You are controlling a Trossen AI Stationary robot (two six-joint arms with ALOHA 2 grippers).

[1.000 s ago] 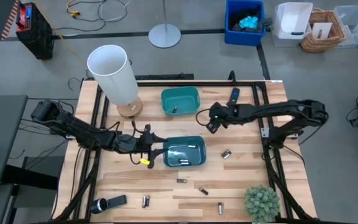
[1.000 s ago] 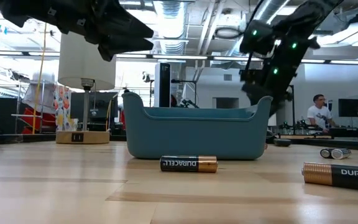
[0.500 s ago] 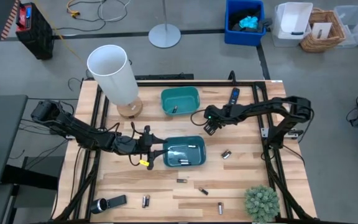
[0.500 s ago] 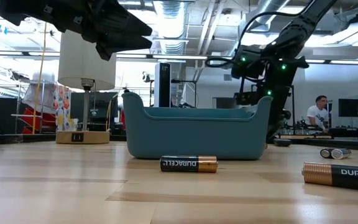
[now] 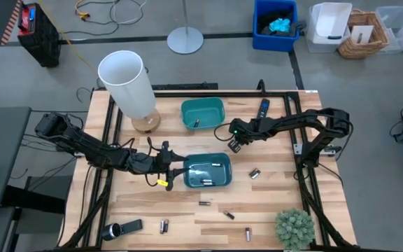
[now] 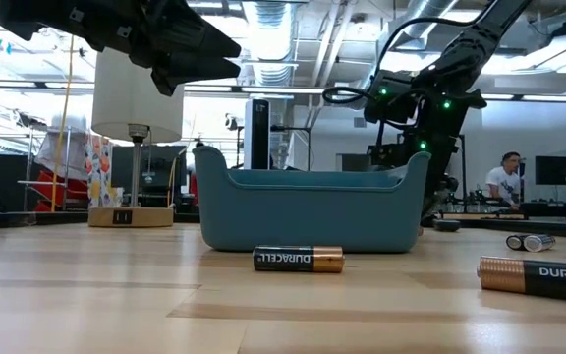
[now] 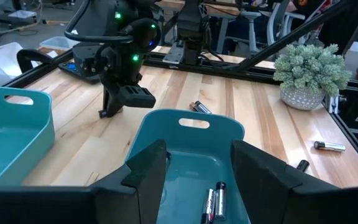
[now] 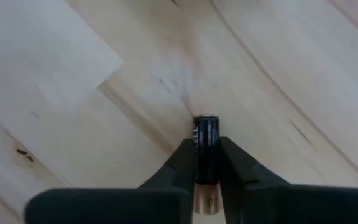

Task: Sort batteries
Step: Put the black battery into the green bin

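Observation:
My right gripper (image 5: 234,145) is down at the tabletop between the far teal bin (image 5: 203,114) and the near teal bin (image 5: 207,172), shut on a black-and-copper battery (image 8: 205,140). My left gripper (image 5: 175,169) hangs open just above the near bin's left end, touching nothing. That bin holds a few batteries (image 7: 213,202), and one lies in the far bin (image 5: 196,123). Loose batteries lie flat on the wood: one pair (image 5: 255,173) right of the near bin, others (image 5: 203,203) (image 5: 228,215) toward the near edge. My right gripper pinches the battery by its two long sides (image 8: 205,163) between the two fingers. The fingers slant steeply down across the battery. Its black end (image 8: 205,124) sticks out to one side of the fingertips, and the copper end (image 8: 205,200) sits back between them.
A white lamp (image 5: 127,85) stands at the far left and a small potted plant (image 5: 294,227) at the near right corner. A black remote-like device (image 5: 263,108) lies at the far right, and a flashlight-like cylinder (image 5: 121,228) at the near left. More batteries (image 5: 164,225) (image 5: 248,234) lie along the near edge.
My right gripper has come down toward the tabletop, tipping more steeply downward. It then stayed in place. The left arm and the bins have kept still.

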